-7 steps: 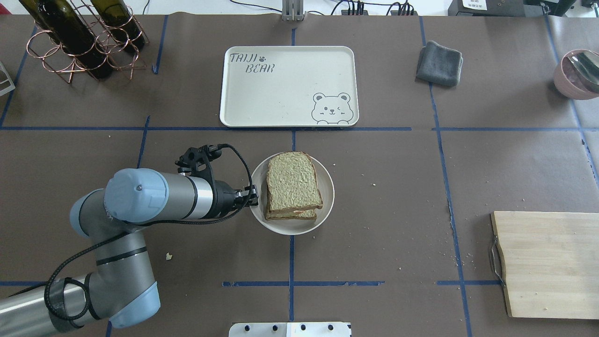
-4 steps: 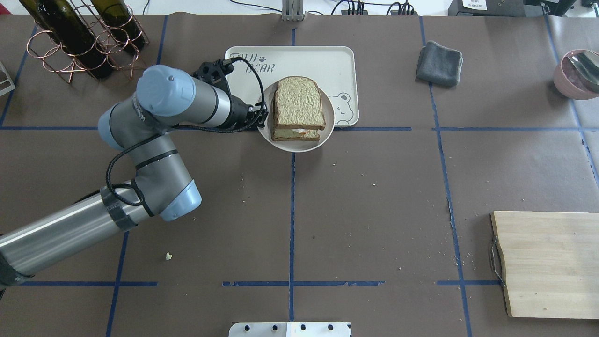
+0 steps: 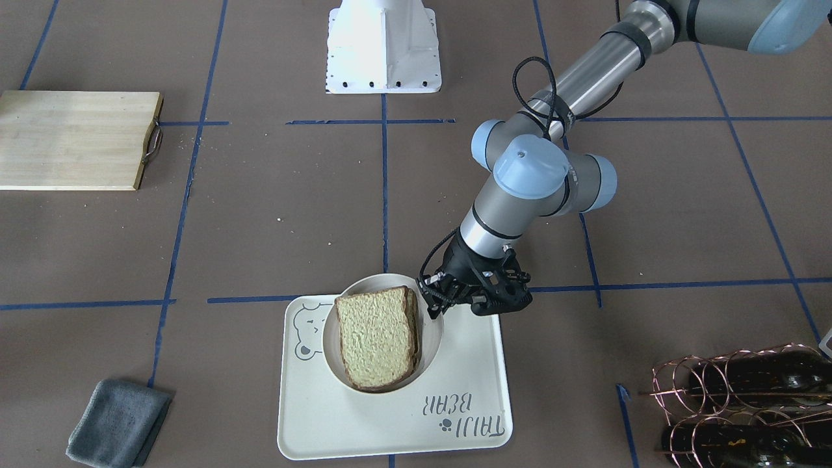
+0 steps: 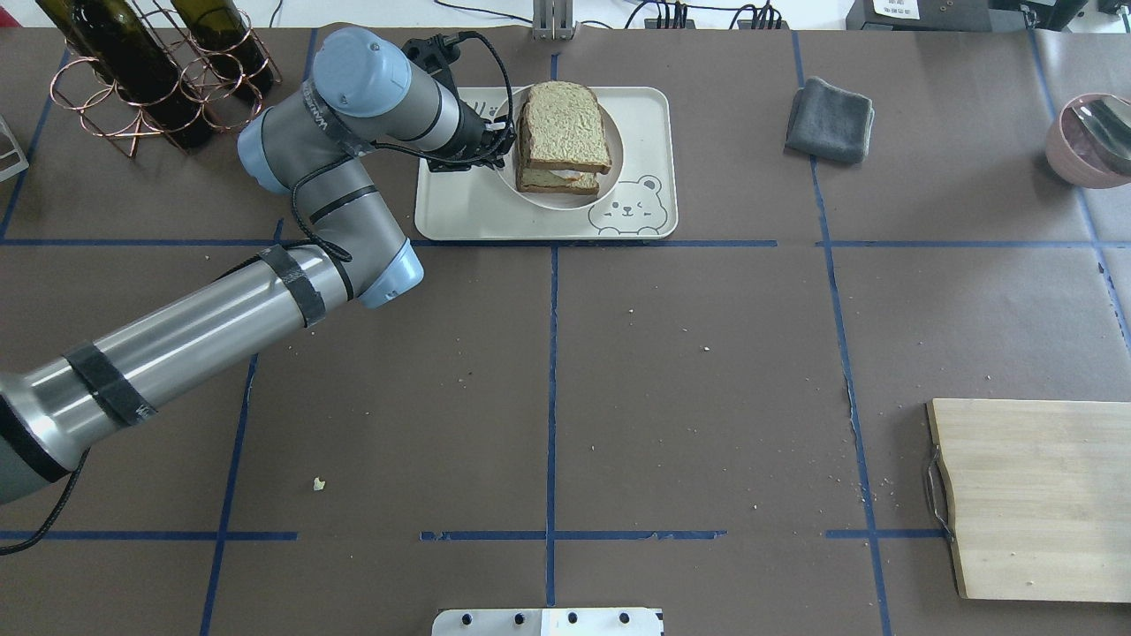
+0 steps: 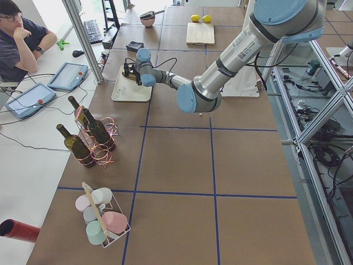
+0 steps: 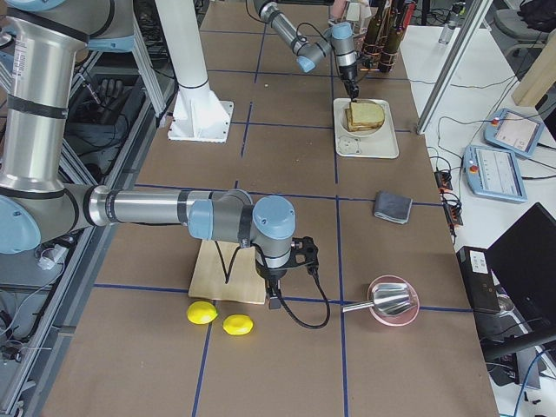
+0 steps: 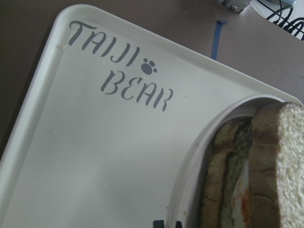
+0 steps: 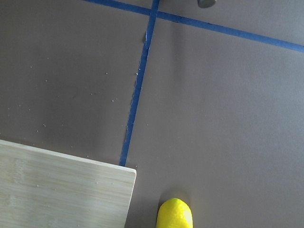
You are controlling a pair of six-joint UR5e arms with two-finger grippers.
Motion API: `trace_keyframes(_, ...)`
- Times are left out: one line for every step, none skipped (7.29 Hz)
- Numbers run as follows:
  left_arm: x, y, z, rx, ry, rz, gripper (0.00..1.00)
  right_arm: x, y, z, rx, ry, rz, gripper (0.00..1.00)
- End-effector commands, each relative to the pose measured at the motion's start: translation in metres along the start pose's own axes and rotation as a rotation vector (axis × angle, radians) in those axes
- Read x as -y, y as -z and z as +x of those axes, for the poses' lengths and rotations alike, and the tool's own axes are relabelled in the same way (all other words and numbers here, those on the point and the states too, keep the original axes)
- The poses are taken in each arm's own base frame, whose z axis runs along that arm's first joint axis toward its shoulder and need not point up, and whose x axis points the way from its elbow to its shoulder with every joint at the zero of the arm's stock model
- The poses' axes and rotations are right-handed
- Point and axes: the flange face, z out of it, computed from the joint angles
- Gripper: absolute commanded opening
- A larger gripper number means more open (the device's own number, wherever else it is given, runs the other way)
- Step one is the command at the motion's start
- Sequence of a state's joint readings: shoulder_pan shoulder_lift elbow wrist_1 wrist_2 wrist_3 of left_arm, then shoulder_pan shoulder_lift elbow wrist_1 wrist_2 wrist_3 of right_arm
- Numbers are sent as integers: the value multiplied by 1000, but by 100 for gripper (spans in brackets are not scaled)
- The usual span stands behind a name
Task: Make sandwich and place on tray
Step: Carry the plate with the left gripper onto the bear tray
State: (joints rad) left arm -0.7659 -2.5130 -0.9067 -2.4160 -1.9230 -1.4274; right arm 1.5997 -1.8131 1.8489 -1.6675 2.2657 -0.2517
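Left pincer [image 4: 504, 132], clamped on small round white plate [image 4: 552, 200], has brought tan-bread egg sandwich [image 4: 565, 115] over cream bear-print tray [image 4: 459, 203]; lowering remains.

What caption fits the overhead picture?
Left gripper holds the plate with the sandwich, on or just above the tray.

grey stencil lettering [image 7: 121, 71] reading "taiji bear", a small paw print [image 7: 149, 66] after the first word, stands in one corner of the cream tray [image 7: 85, 161]; in the front-facing view the same words read upside down
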Motion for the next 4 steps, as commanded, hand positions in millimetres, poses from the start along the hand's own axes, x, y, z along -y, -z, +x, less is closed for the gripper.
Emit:
trace_keyframes(6, -15, -10, 15, -44, 12, 4, 0, -1, 1, 1, -3, -3, 100)
trace_keyframes(6, -15, -9, 13, -85, 11, 56, 0, -1, 1, 1, -3, -3, 100)
trace_keyframes(6, -14, -9, 13, -110, 12, 71, -1, -2, 2, 1, -5, -5, 100)
trace_keyframes(10, -10, -8, 8, -132, 20, 100, -3, -3, 2, 0, -6, -7, 100)
